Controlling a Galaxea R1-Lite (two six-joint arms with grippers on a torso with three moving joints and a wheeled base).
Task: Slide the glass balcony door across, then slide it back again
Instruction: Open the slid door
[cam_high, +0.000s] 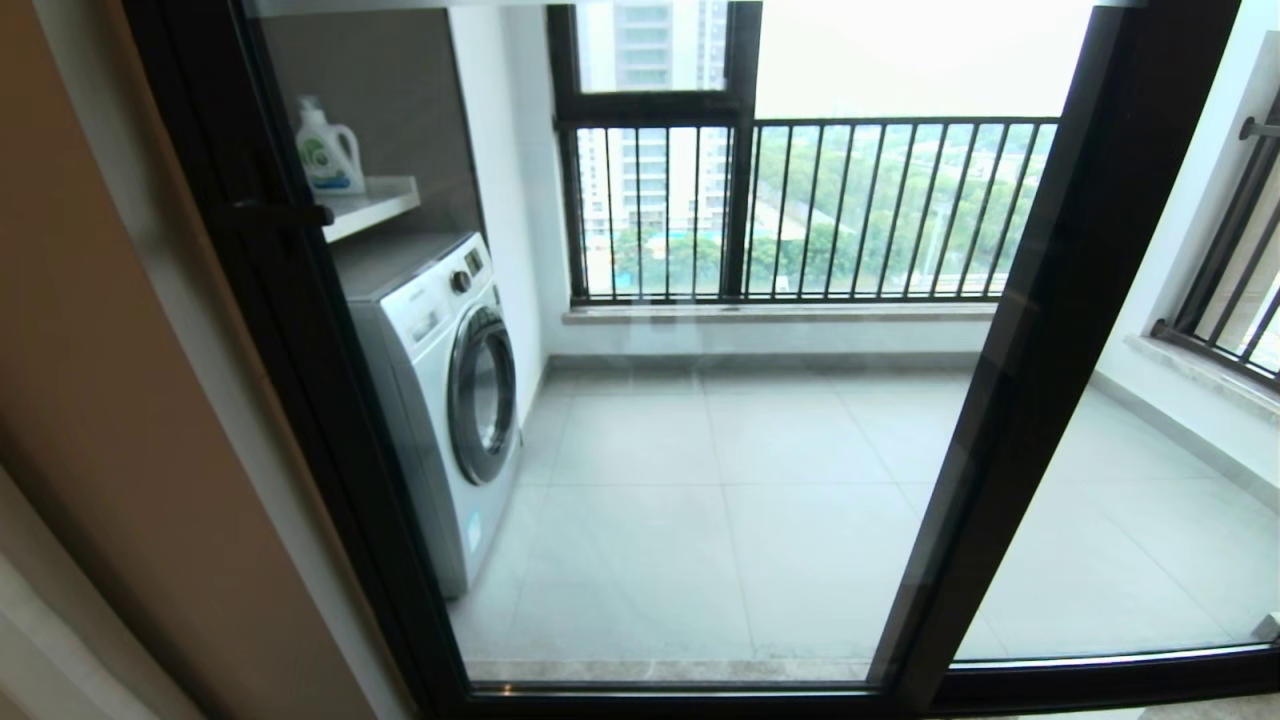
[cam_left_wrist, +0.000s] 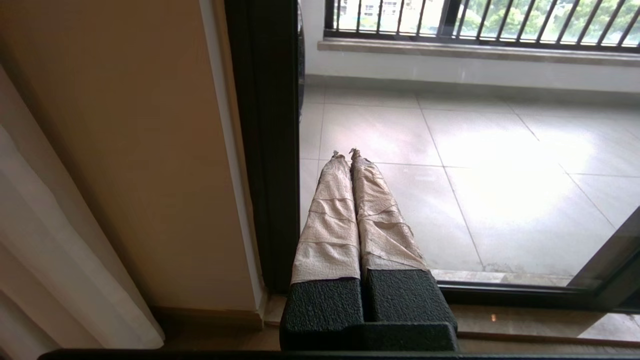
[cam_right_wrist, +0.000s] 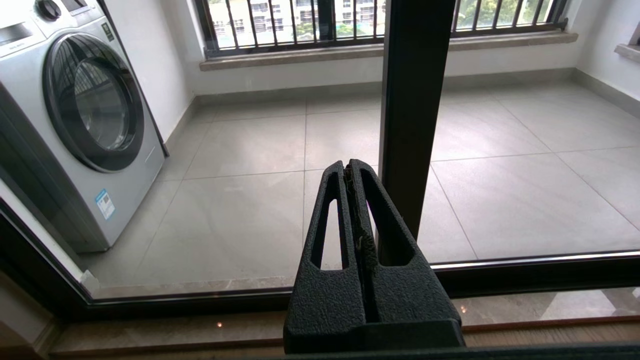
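The glass balcony door (cam_high: 300, 380) is a tall clear pane in a slim black frame. It stands against the beige wall on the left, with a small black bar handle (cam_high: 283, 214) on its left upright. Neither arm shows in the head view. In the left wrist view my left gripper (cam_left_wrist: 345, 152) is shut with nothing between its tape-wrapped fingers (cam_left_wrist: 330, 220). It sits low, in front of the glass, just beside the door's left upright (cam_left_wrist: 265, 150). My right gripper (cam_right_wrist: 346, 165) is shut and empty, low before the glass, next to the middle black upright (cam_right_wrist: 410, 100).
Behind the glass a white washing machine (cam_high: 440, 400) stands at the left, under a shelf with a detergent bottle (cam_high: 328, 150). A railed window (cam_high: 800, 210) closes the balcony's far side. A pale curtain (cam_left_wrist: 50, 250) hangs left of the beige wall (cam_left_wrist: 125, 150). The black floor track (cam_right_wrist: 525, 275) runs below.
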